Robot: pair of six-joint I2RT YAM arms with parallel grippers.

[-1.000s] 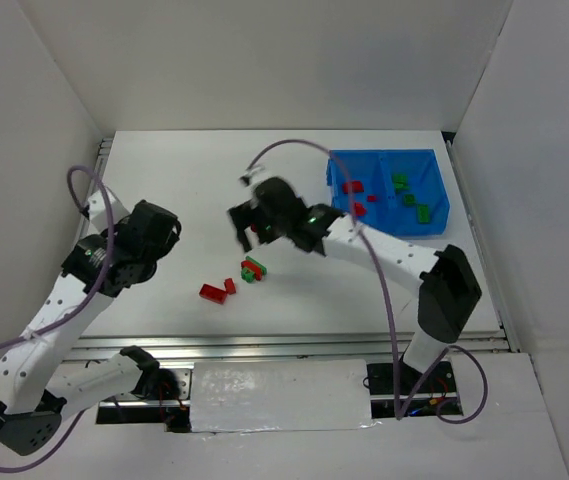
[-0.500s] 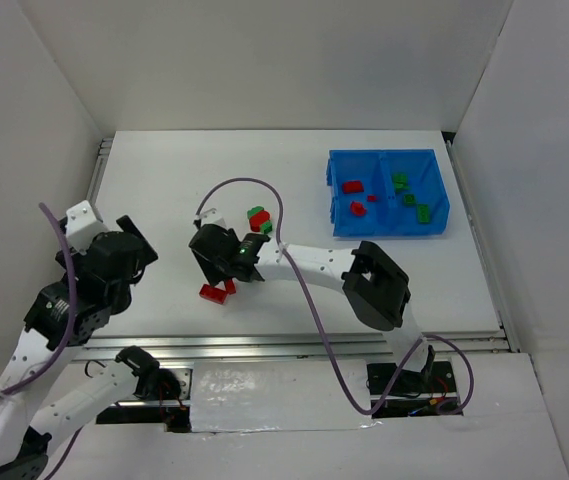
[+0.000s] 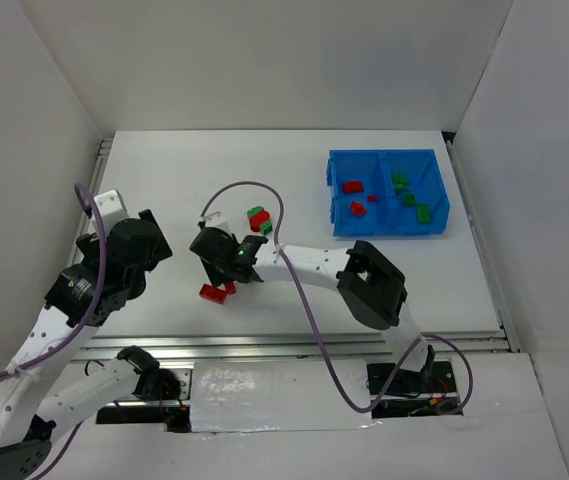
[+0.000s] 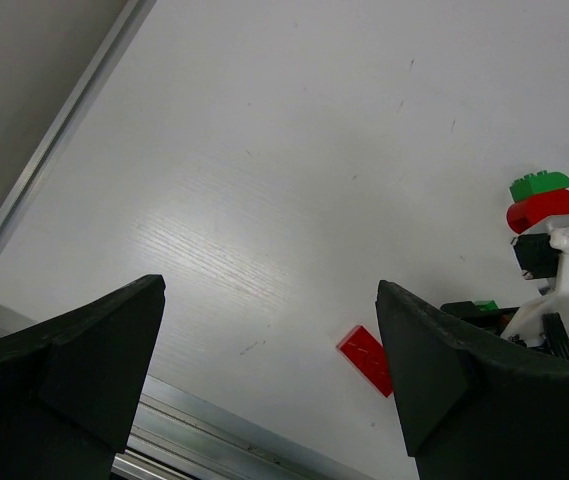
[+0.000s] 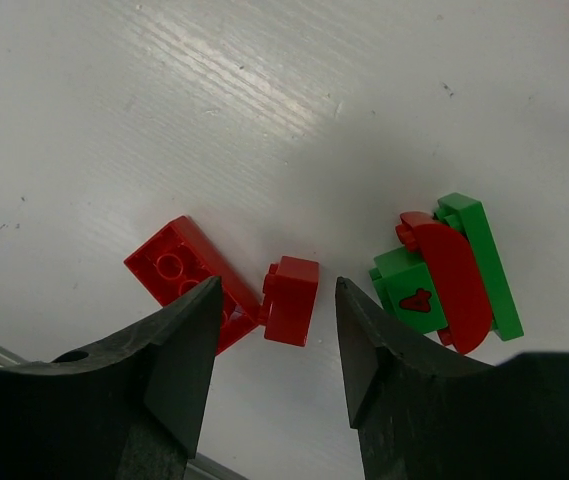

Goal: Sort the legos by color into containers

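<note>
**Item 1: blue bin** (image 3: 440,190). It sits at the far right of the surface (image 3: 164,170). I see red bricks (image 3: 352,186) in its left compartment and green bricks (image 3: 409,198) in its right. So I read the rule as red to the left, green to the right.

**Item 2: small red brick** (image 5: 291,300). It lies loose on the surface, well apart from the bin. A larger red brick (image 5: 179,268) lies against it or just beside it; I cannot tell which. I take the small one as my pick target, since it sits centred in the gap.

**Item 3: right fingers** (image 5: 179,370). They are about half open, one on either side of the small red brick. A sliver of surface shows on each side, so nothing is gripped yet. One finger overhangs the larger brick's edge, and I judge it may nudge that brick.

**Item 4: red-and-green cluster** (image 5: 444,275). A curved red piece is joined to green bricks, just beside the right fingers. The colours are mixed, so I expect it needs pulling apart before sorting.

**Item 5: left fingers** (image 4: 74,350). They are spread wide and empty, above bare surface on the left. I judge them placed there to stay clear of the right arm's work.
</note>
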